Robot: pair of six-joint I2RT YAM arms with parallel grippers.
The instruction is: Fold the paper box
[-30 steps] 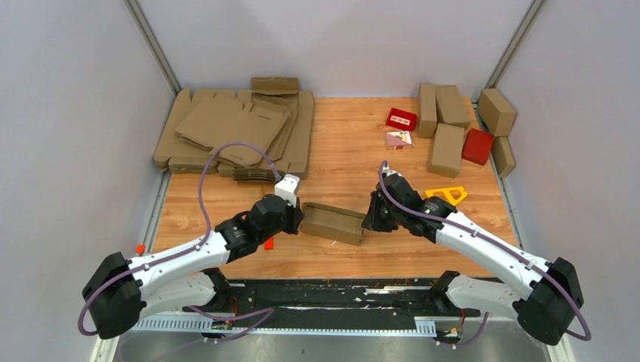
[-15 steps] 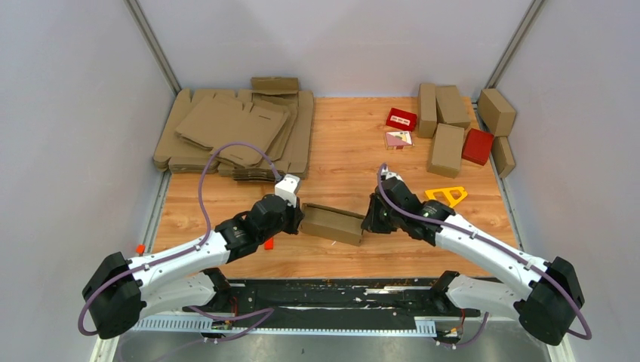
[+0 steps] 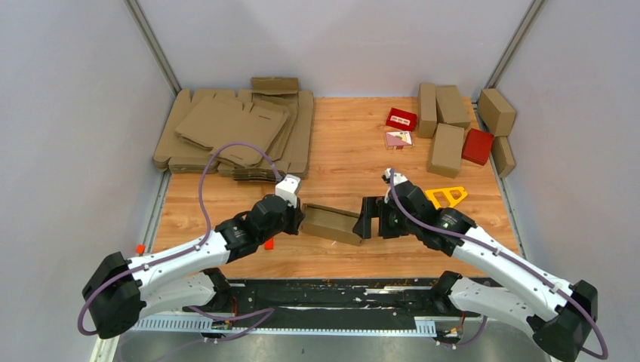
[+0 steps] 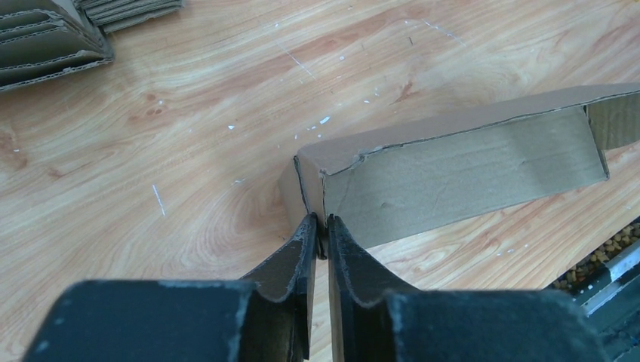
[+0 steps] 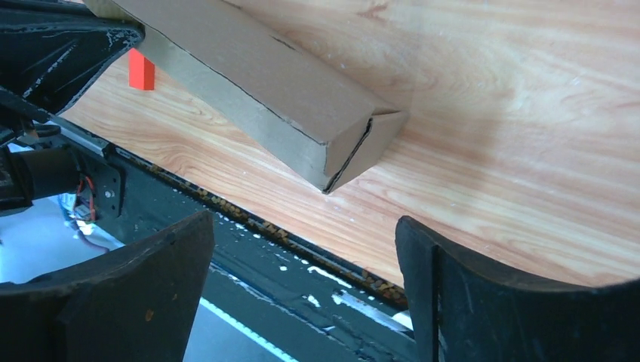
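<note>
The paper box (image 3: 330,223) is a partly folded brown carton, long and low, lying near the table's front between my two grippers. My left gripper (image 3: 300,219) is shut on the box's left end. In the left wrist view its fingertips (image 4: 318,226) pinch the corner flap of the box (image 4: 453,162), whose inner wall faces the camera. My right gripper (image 3: 367,219) stands open at the box's right end. In the right wrist view the box (image 5: 256,83) lies ahead of the open gripper (image 5: 303,226), its end flap slightly ajar, with nothing between the fingers.
A stack of flat cardboard sheets (image 3: 234,132) fills the back left. Several folded brown cartons (image 3: 445,128) and red boxes (image 3: 477,145) sit at the back right. A yellow triangular piece (image 3: 447,195) lies behind my right arm. A small red block (image 3: 269,243) sits under my left wrist.
My right gripper has opened wide and let go of the box's right end, and its arm has shifted a little rightward. The left gripper and the box have stayed put.
</note>
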